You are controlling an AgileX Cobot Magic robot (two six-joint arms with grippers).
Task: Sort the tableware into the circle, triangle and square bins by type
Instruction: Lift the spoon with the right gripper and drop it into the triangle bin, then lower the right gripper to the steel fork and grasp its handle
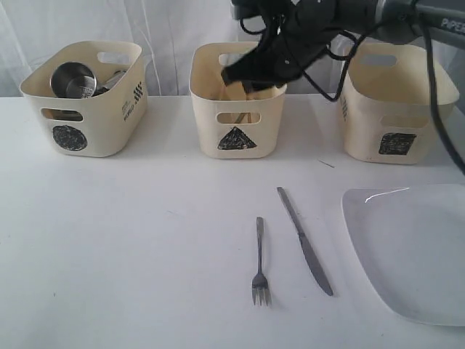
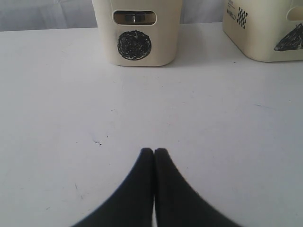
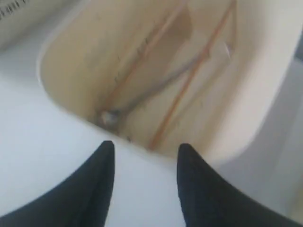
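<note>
Three cream bins stand at the back: circle bin, triangle bin, square bin. A steel cup sits in the circle bin. On the table lie a metal fork, a knife and a large white plate. My right gripper hovers over the triangle bin, open and empty. Inside that bin lie two wooden chopsticks and a spoon. My left gripper is shut and empty, low over the table in front of the circle bin.
A white curtain hangs behind the bins. The right arm and its cables stretch above the square bin. The plate runs past the table's right edge of the exterior view. Bare tabletop lies left of the fork.
</note>
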